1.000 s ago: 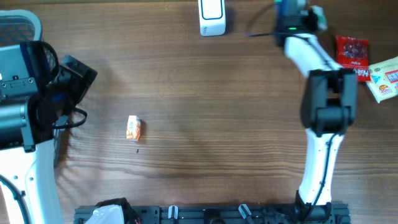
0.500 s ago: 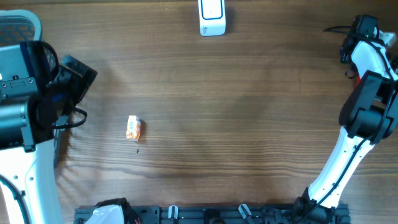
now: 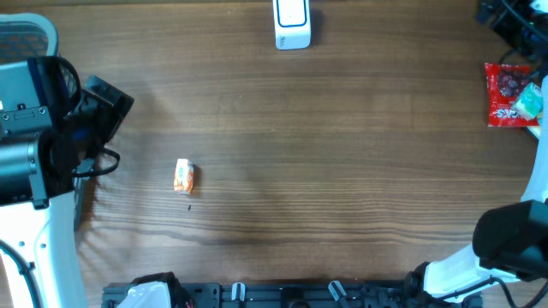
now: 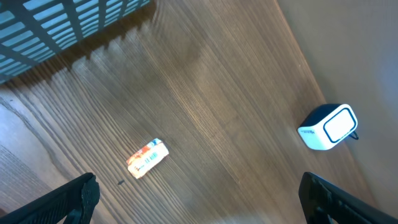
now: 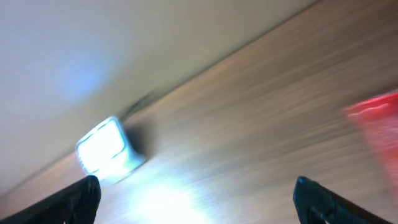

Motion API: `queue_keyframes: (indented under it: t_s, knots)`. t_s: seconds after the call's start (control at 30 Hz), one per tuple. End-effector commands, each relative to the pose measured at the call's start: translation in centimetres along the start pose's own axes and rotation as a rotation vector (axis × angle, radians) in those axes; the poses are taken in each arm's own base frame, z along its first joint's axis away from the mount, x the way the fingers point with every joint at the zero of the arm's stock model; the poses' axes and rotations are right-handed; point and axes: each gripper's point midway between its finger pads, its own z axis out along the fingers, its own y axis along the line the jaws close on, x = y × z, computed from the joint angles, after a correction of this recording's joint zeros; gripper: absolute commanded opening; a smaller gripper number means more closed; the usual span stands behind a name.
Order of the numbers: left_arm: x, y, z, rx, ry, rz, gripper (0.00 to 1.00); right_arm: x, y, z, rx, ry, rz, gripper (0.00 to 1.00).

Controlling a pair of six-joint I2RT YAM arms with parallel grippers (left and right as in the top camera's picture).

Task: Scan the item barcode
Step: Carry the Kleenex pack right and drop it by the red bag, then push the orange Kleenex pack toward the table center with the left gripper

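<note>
A small orange-and-white packet (image 3: 184,175) lies flat on the wooden table, left of centre; in the left wrist view the packet (image 4: 147,158) sits just ahead of my open left gripper (image 4: 199,211), whose jaws are empty. The white-and-blue barcode scanner (image 3: 292,24) stands at the back edge, and the scanner (image 4: 328,126) shows at the right of that view. My right gripper (image 5: 199,208) is open and empty in a motion-blurred view, with the scanner (image 5: 106,152) glowing ahead on its left.
A red snack packet (image 3: 505,94) lies at the far right with a green-and-white packet (image 3: 532,102) against it. A blue slatted basket (image 4: 56,25) stands by the left arm (image 3: 34,145). The right arm (image 3: 514,244) runs along the right edge.
The right arm has swung from beside the scanner out to the far right edge, and its jaws have opened. The left arm and the orange packet have not moved.
</note>
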Motion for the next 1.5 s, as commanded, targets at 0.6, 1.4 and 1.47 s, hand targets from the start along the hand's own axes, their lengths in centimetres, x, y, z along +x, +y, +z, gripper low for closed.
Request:
queue_keyframes:
  t_s: [0.6,1.4,1.47]
  knots:
    - [2.1,-1.2,-0.2,0.078,0.111,0.044,1.00,33.6,17.8,7.4,-0.194,0.674,-0.053,1.00]
    - [17.5,8.4,23.7,-0.203,0.513,0.502,0.61,33.8,14.1,10.2,-0.037,0.608,-0.173,1.00]
    - [17.7,8.8,23.5,-0.217,0.528,0.501,0.49,34.4,13.7,11.0,-0.024,0.622,-0.172,1.00]
